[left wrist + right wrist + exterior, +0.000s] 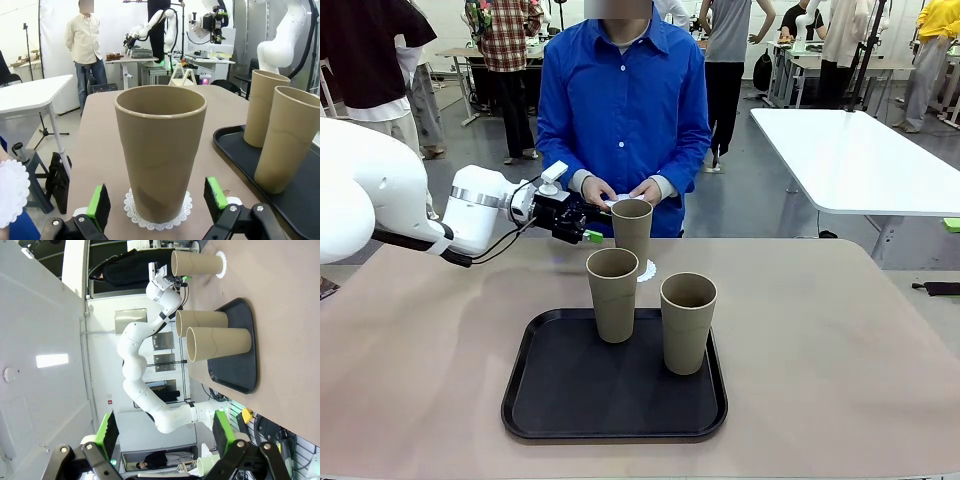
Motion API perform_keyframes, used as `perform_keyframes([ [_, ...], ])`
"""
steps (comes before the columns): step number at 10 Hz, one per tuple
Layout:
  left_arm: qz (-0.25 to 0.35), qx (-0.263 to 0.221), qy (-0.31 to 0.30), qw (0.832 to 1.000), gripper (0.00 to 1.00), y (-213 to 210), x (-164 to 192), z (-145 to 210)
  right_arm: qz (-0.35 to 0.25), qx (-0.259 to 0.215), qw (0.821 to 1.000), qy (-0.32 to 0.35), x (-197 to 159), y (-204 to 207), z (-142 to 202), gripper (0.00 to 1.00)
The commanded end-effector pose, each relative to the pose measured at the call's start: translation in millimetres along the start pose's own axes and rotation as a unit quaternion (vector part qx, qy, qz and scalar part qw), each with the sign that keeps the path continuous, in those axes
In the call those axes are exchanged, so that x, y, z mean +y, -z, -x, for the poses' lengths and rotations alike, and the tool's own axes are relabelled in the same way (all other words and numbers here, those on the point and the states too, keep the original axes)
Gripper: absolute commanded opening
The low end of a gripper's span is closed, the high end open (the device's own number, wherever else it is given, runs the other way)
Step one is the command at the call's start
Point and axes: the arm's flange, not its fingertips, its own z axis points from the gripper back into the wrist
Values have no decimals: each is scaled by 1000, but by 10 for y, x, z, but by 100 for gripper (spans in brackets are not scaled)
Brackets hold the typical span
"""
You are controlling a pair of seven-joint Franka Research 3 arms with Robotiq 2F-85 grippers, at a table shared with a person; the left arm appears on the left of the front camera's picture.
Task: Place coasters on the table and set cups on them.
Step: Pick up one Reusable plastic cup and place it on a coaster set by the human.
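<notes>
Left tool, jaws wide either side of a cup on its coaster, table, 12 o'clock from the tray bearing two cups. Right tool wide, empty.

Front, both wrists: same cups

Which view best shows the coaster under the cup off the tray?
The left wrist view: the coaster lies close up, its lacy edge ringing the cup base. The front view shows a white sliver beside the cup; the right wrist view, a small sideways scalloped edge.
</notes>
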Motion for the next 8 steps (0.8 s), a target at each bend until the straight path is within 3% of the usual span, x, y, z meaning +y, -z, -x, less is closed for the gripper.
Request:
perform_keyframes([
  [1,-14,48,-9,999,100,-181,-271,-159,-3,-1,1000,-2,13,1,-1,100],
  [4,-67,163,-34,984,100,-504,-582,-485,-3,-1,1000,-2,13,1,-1,100],
  [8,-139,300,-83,940,100,-803,-1205,-1186,-3,-1,1000,-2,13,1,-1,100],
])
